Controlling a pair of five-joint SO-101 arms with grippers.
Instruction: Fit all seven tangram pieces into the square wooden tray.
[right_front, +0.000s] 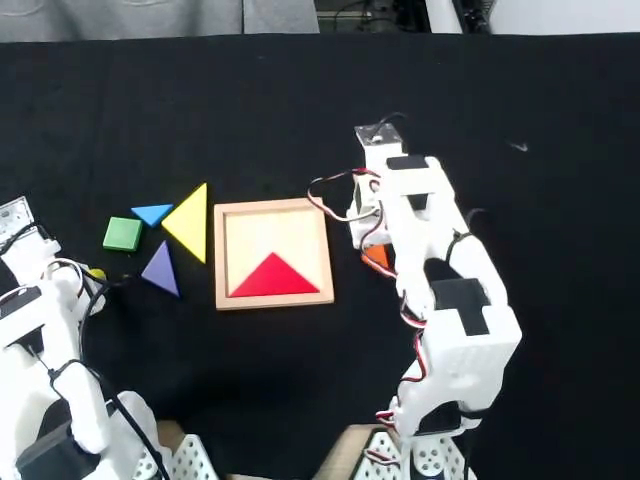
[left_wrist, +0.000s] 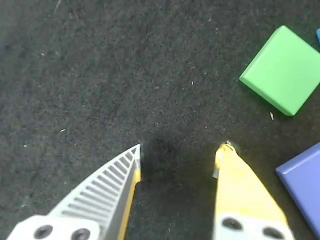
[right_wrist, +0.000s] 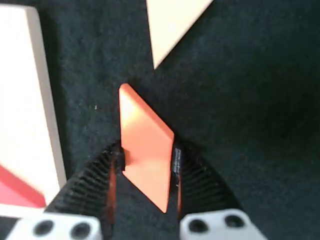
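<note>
**Orange parallelogram in the pinch, tray next**

Right fingers (right_wrist: 97, 177) pinch the orange parallelogram (right_wrist: 145, 127) across its two long edges. Its far tip juts out ahead of the fingertips. I can't tell whether it is lifted off the surface (right_wrist: 240, 100). The wooden tray (right_wrist: 25, 100) lies just beside these fingers, with a red triangle (right_wrist: 12, 192) seated inside. A pale triangle (right_wrist: 172, 25) rests well ahead of the tips.

Left fingers (left_wrist: 107, 187) are spread with nothing between them. The green square (left_wrist: 285, 67) sits ahead and to one side, and a blue-violet piece (left_wrist: 302, 182) lies just beside the yellow finger.

Step in hand, as I judge it: carry the parallelogram over the rim and lay it flat.
- The grip is on thin edges only, so keep the piece level.
- Raise it enough to pass the frame.
- Line a long edge with a tray wall or the red triangle's slope before letting go (a skewed drop would likely leave it propped on the rim).

Materials:
- The pieces are flat, sharp-cornered, smooth painted slabs.
- The tray is pale wood with a low raised frame.
- The surface is black, felt-like cloth, probably grippy.
</note>
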